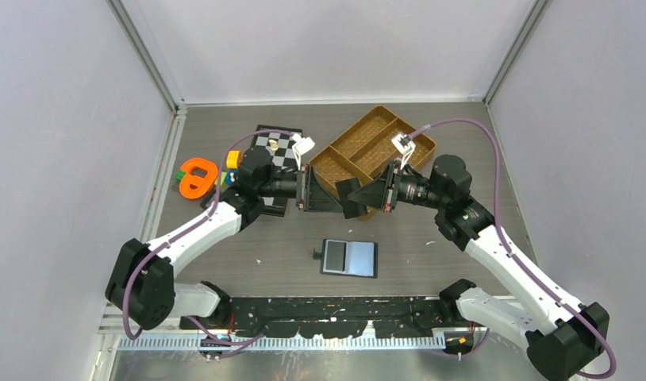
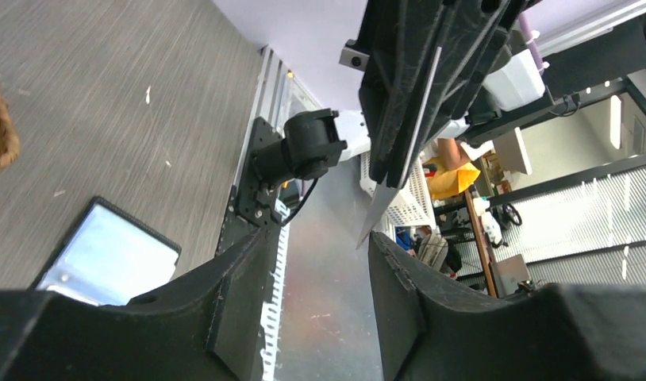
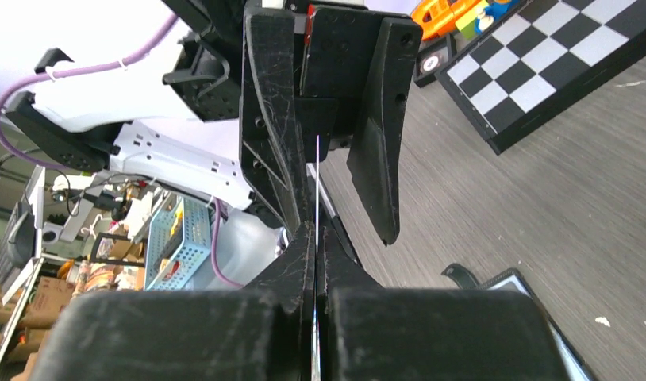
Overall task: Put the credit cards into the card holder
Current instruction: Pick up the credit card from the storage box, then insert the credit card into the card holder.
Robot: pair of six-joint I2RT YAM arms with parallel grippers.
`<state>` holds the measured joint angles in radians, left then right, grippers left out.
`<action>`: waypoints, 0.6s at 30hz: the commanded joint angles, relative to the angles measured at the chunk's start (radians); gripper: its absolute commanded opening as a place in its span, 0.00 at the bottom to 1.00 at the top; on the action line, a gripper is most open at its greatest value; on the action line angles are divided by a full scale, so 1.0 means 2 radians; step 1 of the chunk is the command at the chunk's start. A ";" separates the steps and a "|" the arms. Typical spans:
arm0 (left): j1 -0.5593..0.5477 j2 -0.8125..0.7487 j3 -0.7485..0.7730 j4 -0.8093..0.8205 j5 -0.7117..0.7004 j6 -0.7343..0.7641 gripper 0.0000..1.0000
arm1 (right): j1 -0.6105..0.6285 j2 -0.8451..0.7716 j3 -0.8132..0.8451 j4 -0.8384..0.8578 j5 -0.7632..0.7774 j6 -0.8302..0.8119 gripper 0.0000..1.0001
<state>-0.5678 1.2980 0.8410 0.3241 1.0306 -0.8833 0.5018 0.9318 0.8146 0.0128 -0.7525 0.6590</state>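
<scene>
Right gripper (image 3: 315,238) pinched shut on edge-on credit card (image 3: 317,178); left gripper (image 2: 316,250) parted, gripping nothing; card hangs above, just beyond card holder (image 1: 350,258)

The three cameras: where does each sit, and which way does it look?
Top external: above, behind the arms, looking down at the grey table; both arms show.
Left wrist: on left arm, looking past the open left gripper toward the right gripper.
Right wrist: on right arm, looking along its shut fingers toward the left gripper.
Wrist views share the thin whitish card and open black wallet.
</scene>
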 commanded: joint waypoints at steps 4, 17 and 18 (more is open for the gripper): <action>-0.011 0.010 -0.013 0.187 -0.005 -0.108 0.45 | 0.000 -0.006 -0.006 0.063 0.021 0.025 0.01; -0.009 0.016 -0.027 0.150 -0.023 -0.086 0.00 | -0.001 -0.012 0.022 -0.089 0.144 -0.006 0.50; -0.006 0.012 -0.029 0.117 -0.029 -0.068 0.00 | 0.000 -0.011 0.029 -0.129 0.177 -0.014 0.57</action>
<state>-0.5941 1.3331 0.8028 0.6487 1.0035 -1.0916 0.5026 0.9276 0.8028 -0.0006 -0.6266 0.7033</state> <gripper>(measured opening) 0.010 0.403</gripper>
